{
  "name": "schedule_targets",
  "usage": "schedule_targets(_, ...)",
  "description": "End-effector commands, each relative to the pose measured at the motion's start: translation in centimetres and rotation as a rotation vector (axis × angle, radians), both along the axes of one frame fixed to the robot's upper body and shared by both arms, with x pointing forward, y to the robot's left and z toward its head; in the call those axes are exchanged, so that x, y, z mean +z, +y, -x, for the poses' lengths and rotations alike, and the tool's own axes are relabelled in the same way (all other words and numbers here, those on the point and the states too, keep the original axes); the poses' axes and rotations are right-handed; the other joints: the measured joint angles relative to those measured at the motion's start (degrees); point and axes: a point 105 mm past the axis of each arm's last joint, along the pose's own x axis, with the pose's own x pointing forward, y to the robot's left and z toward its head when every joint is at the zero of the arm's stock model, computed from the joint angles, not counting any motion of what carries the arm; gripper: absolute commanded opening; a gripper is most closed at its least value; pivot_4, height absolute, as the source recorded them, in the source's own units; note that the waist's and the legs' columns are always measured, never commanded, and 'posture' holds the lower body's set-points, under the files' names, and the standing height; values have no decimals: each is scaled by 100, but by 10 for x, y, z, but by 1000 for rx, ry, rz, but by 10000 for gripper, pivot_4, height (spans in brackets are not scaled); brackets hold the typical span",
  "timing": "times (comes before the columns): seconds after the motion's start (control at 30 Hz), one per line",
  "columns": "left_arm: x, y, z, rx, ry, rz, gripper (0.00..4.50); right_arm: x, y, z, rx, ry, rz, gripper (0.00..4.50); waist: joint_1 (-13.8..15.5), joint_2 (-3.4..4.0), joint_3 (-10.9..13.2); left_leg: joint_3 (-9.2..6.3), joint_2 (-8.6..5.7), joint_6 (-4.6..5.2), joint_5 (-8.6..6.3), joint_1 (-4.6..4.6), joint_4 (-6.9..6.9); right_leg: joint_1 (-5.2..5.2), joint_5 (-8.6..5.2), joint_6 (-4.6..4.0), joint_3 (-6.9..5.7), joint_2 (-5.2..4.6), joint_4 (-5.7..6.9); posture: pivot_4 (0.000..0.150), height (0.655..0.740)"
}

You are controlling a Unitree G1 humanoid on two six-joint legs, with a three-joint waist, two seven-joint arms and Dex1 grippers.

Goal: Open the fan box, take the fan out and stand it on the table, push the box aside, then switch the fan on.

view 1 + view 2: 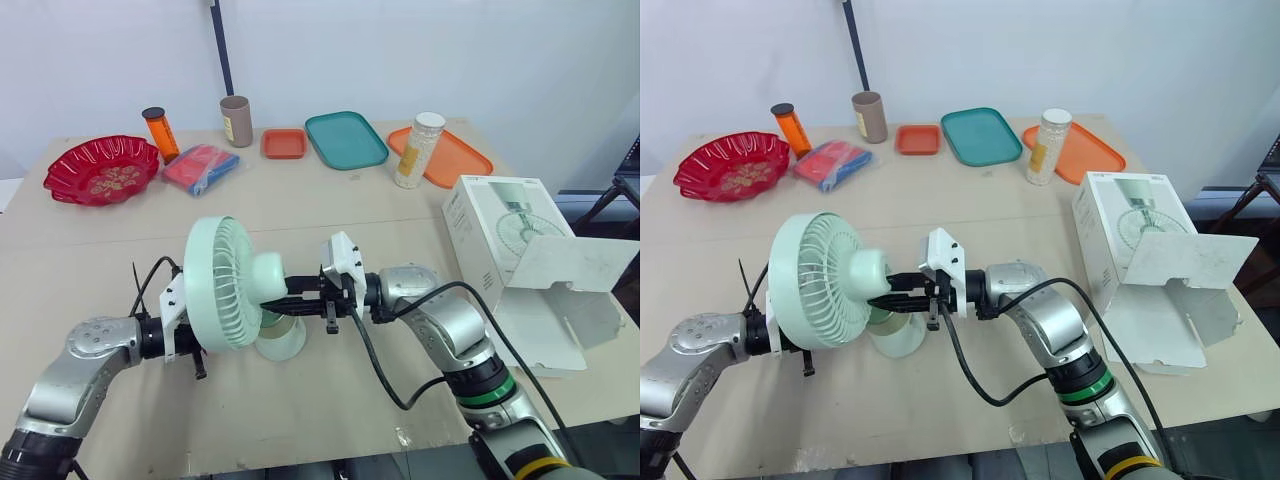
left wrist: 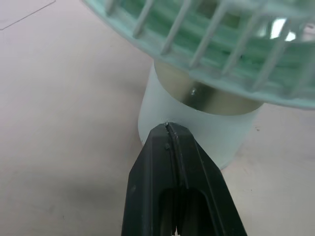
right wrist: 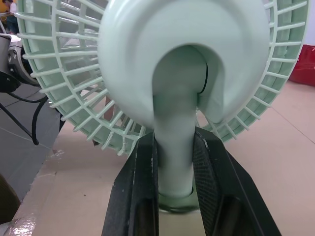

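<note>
The mint-green fan (image 1: 225,283) stands upright on the table (image 1: 330,210), left of centre, on its round base (image 1: 281,342). Coming from the right, my right gripper (image 3: 173,140) is shut on the fan's stem (image 3: 174,162), just below the motor housing behind the grille. The left gripper (image 2: 167,129) is shut with nothing in it, and its tip rests at the side of the fan's base (image 2: 197,123), under the grille. The white fan box (image 1: 500,240) lies at the table's right edge with its flap (image 1: 585,265) hanging open.
Along the back stand a red bowl (image 1: 100,170), an orange bottle (image 1: 160,133), a red-and-blue packet (image 1: 200,168), a brown cup (image 1: 236,121), a small orange tray (image 1: 284,143), a teal tray (image 1: 345,139), a white jar (image 1: 419,150) and an orange tray (image 1: 450,160).
</note>
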Motion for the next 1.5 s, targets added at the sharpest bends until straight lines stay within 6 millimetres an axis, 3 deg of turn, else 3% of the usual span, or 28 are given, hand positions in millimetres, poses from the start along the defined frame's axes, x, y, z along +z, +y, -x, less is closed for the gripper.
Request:
schedule_targets(0.03,18,10,4,31,-48,-3,383,13,1,3,18,-39,-36,4419,-8,0,0,1,1,0,0,1,0,0,0,0,0,1,0,1500,7255)
schedule_targets(0.33,17,34,15,114,-21,-43,383,25,-5,4,39,-43,-81,4419,-4,1,1,1,1,1,-1,2,-2,-1,0,0,0,1,1,1500,7255)
schedule_targets(0.47,13,44,19,148,-6,-61,383,49,-11,5,64,-36,-181,4419,0,0,1,1,0,1,-1,1,-1,-1,-1,0,0,-1,1,1500,7255)
schedule_targets(1.07,11,35,24,164,-5,-36,383,76,-18,11,122,-95,-273,4419,1,0,1,1,0,2,-2,1,-2,-1,-1,0,0,-1,1,1500,7255)
schedule_targets(1.27,13,28,24,131,-3,-23,383,74,-20,12,130,-100,-266,4419,2,0,1,2,0,3,-2,1,-2,-1,-1,0,0,-1,1,1500,7255)
schedule_targets(1.5,17,9,10,64,-20,-6,383,50,-15,16,143,-96,-199,4419,2,0,0,2,-2,2,-2,1,-1,1,-1,0,0,-2,1,1500,7255)
